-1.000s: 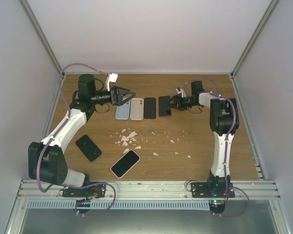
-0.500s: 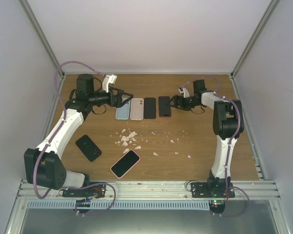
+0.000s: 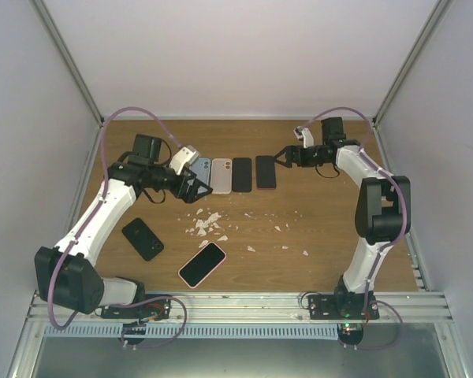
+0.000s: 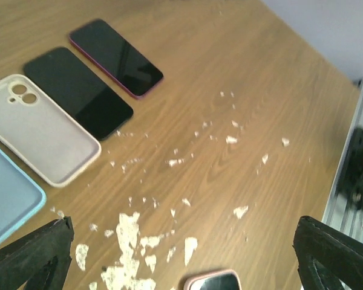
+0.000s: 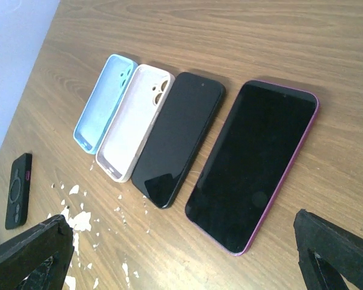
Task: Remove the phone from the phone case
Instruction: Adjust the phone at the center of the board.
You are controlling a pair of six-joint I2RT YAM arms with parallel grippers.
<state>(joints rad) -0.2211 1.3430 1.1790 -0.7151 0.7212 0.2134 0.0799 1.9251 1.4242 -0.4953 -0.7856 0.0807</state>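
White scraps (image 3: 207,223) on wooden table (image 3: 331,224)

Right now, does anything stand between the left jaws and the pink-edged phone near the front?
Nothing solid. Only flat white scraps lie on the table between the open left jaws and the pink-edged phone.

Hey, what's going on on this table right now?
Two robot arms are working through phones and cases. The left gripper and right gripper are both open and empty, hovering at either end of a far row: blue case, white case, black phone, pink-edged phone. Nearer lie a black case and what looks like a phone in a pink case, not yet taken out, amid white scraps.
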